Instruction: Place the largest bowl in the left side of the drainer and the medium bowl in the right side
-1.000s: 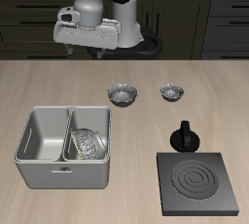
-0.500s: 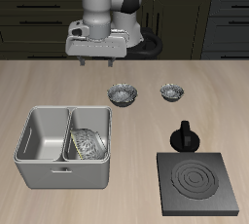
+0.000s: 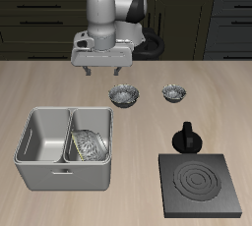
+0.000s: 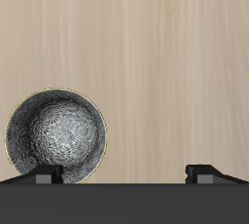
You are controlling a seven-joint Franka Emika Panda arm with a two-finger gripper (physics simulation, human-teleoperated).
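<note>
The drainer stands near the table's front edge. The largest bowl lies tilted in its compartment on the side toward the stove plate; the other compartment is empty. The medium bowl sits upright on the table behind the drainer and also shows in the wrist view. My gripper hangs open and empty above the table, a little behind the medium bowl and not touching it. In the wrist view the gripper has its fingertips spread wide, with the bowl near one of them.
The smallest bowl sits beside the medium bowl. A black square stove plate lies at the front edge, with a small black control knob just behind it. Dark cabinets stand behind the table.
My gripper has moved sideways toward the medium bowl and come lower. It stayed open. The bowls and drainer have not moved.
</note>
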